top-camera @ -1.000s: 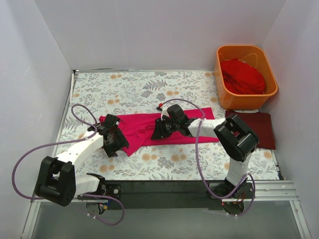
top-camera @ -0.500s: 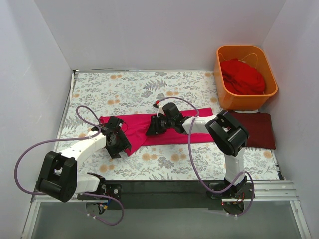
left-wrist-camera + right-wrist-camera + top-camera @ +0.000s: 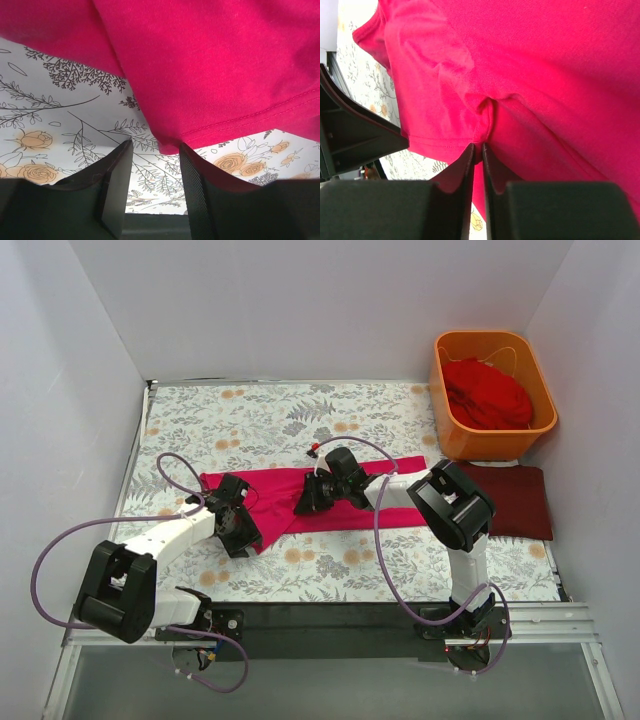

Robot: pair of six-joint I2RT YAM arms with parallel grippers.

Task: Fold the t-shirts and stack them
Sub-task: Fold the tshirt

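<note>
My L arm lies low over the table. L gripper is partly open, the pink tee's hem corner btwn its fingers, unclamped. R arm doubles back; R gripper is nearly closed, pinching a fold of the tee, spread mid-table.

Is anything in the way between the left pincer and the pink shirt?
Nothing visible. The open left pincer already straddles a corner of the pink shirt, which lies on the floral cloth.
</note>
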